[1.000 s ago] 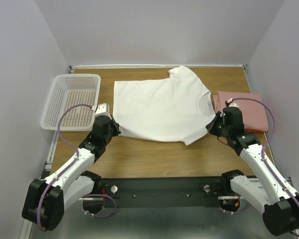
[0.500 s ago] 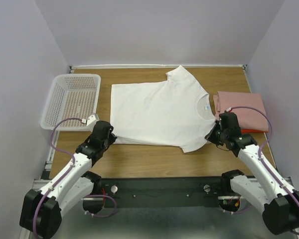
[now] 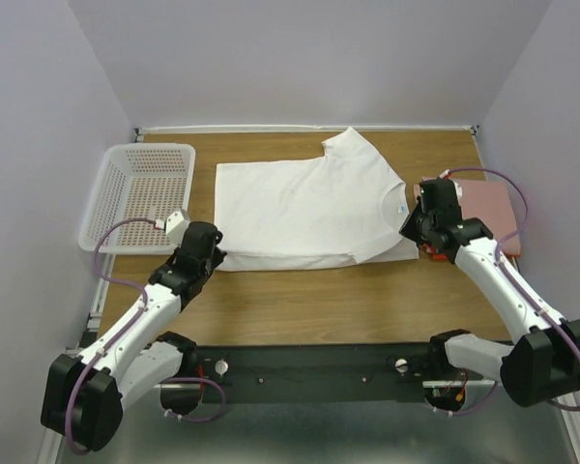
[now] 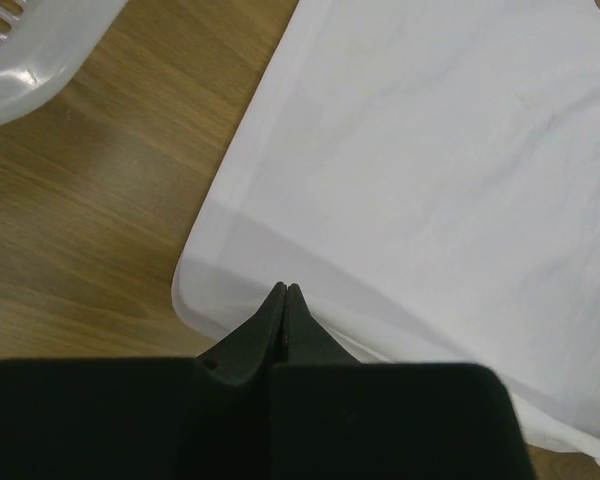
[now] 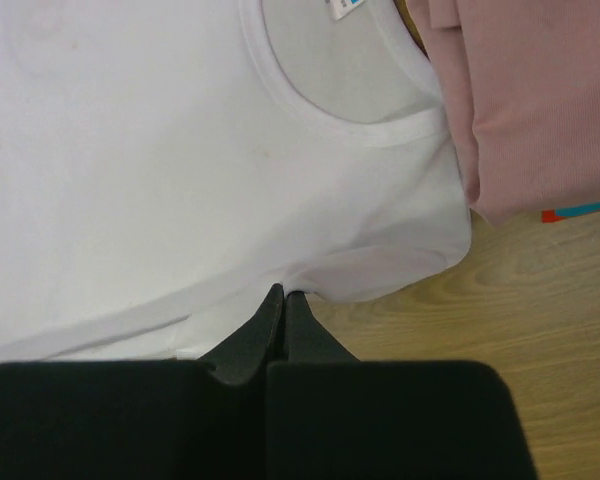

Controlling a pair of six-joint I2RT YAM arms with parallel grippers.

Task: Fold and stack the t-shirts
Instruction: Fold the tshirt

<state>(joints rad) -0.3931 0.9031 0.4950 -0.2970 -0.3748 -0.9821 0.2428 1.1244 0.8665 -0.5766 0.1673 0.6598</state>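
Overhead and close wrist cameras share the t-shirt [image 3: 309, 208].

Soft, even light falls from overhead; the brown wooden surface [image 3: 348, 300] shows its grain without hot spots, and only thin, faint shadows lie under the arms; the plain white short-sleeved t-shirt [image 3: 309, 208] runs bright, its creases nearly washed out from above, pale grey up close; small glints sit on the white perforated plastic basket [image 4: 30, 70]; the black left claw [image 4: 283, 290] and right claw [image 5: 277, 292] are featureless dark masses, soft-edged; cloth beside them is shaded.
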